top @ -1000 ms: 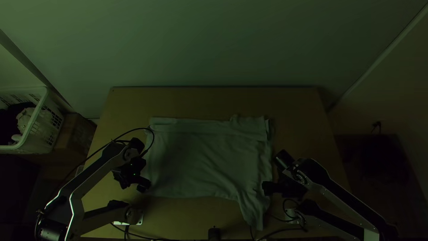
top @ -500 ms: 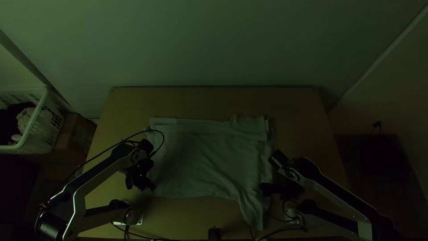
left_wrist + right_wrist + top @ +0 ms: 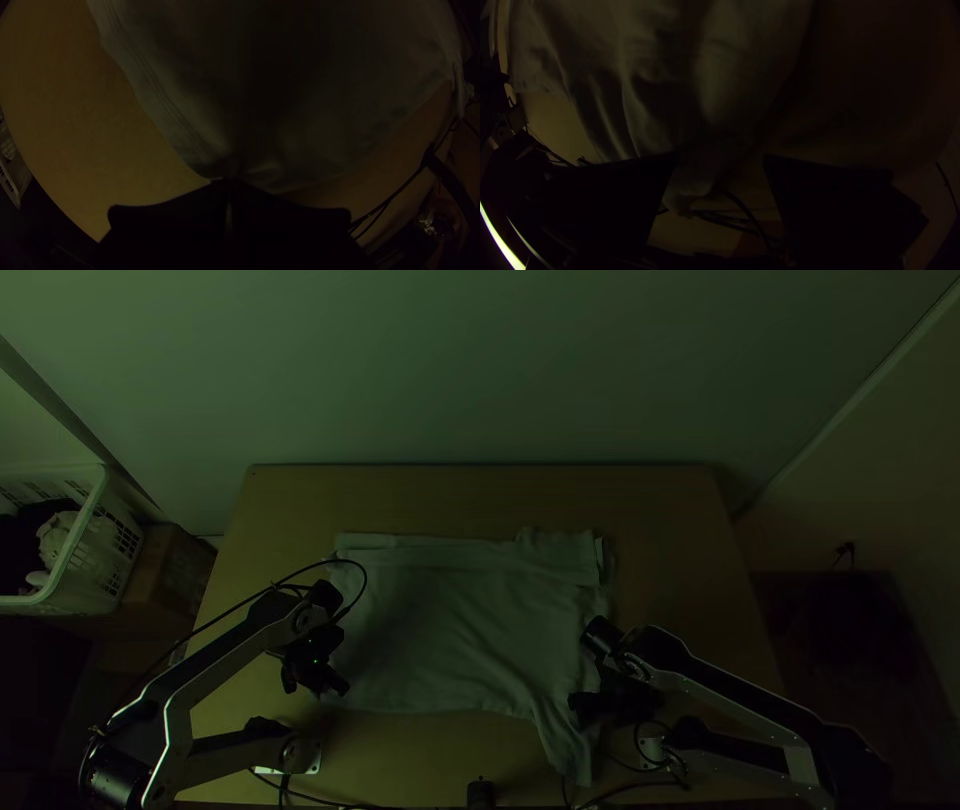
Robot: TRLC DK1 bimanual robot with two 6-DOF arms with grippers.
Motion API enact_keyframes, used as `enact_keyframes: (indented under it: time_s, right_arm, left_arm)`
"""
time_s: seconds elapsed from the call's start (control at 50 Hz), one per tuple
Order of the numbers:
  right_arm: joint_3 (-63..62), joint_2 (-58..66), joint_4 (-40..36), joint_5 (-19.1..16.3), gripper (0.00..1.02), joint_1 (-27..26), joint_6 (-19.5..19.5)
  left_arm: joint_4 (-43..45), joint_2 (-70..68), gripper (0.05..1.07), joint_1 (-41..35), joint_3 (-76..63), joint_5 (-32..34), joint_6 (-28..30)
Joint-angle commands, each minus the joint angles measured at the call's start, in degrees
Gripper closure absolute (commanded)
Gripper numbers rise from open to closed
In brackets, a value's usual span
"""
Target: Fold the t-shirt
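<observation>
Evidently, from above, the t-shirt (image 3: 460,620) lies mostly spread on the counter (image 3: 480,498), likely light and limp, apt to wrinkle if dragged. In the left wrist view, the left pincer (image 3: 228,184) is closed on a hemmed corner (image 3: 207,162), a sensible hold. In the right wrist view, the right pincer (image 3: 721,160) gapes wide, gripping nothing; the loose sleeve (image 3: 695,175) between its fingers wants a deep, gentle pinch.

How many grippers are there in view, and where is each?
2. The left gripper is shut on the t-shirt's near-left corner; the right gripper is open at its near-right part, which juts toward the near edge.
</observation>
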Motion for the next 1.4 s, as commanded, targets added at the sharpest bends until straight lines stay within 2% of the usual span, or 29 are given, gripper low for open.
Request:
enact_keyframes:
  time_s: [0.0, 0.12, 0.14, 0.2, 0.26, 0.28, 0.46, 0.7, 0.96, 1.1, 1.38]
  right_arm:
    - [-1.6, 1.6, 0.6, -1.0, 0.30, 1.2, 0.0]
    - [-1.9, 2.6, 1.1, -1.2, 0.34, 2.3, -0.2]
    - [-2.0, 2.6, 1.1, -1.2, 0.37, 2.5, -0.4]
    - [-1.6, 2.6, 1.2, -1.2, 0.58, 3.3, -1.9]
    - [-1.2, 2.1, 3.4, 0.2, 0.94, 3.3, -2.4]
    - [-1.2, 1.6, 4.1, 0.8, 1.00, 3.3, -2.4]
    - [-0.2, -0.6, 3.6, 0.9, 0.99, 1.8, -3.2]
    - [4.1, -2.5, 0.2, 1.2, 0.99, -10.6, -10.1]
    - [6.0, -3.9, -3.0, 1.2, 0.99, -18.7, -15.7]
    - [7.5, -4.4, -4.4, 1.7, 0.99, -21.3, -17.4]
    - [11.8, -3.8, -4.7, 1.8, 0.99, -23.5, -18.0]
  left_arm:
    - [-0.5, 0.0, 1.04, 0.8, -0.9, 0.5, 0.9]
    - [-0.6, 0.0, 1.04, 1.2, -0.9, 0.5, 1.1]
    - [-0.7, 0.0, 1.04, 1.2, -0.9, 0.5, 1.1]
    - [-0.7, -0.1, 1.04, 1.4, -0.9, 0.4, 1.1]
    - [-0.6, -0.1, 1.04, 1.6, -0.9, 0.4, 1.2]
    - [-0.6, -0.1, 1.04, 1.8, -0.8, 0.4, 1.3]
    - [-0.7, -0.3, 1.04, 3.5, 0.0, 0.5, 1.8]
    - [-0.9, -0.3, 1.04, 10.0, 3.5, 0.5, 6.2]
    - [-0.9, 0.2, 1.04, 15.1, 6.7, 0.5, 10.2]
    - [-1.1, 1.0, 1.04, 16.9, 8.5, 0.5, 11.6]
    - [-2.9, 4.3, 1.04, 18.1, 16.2, 0.5, 11.7]
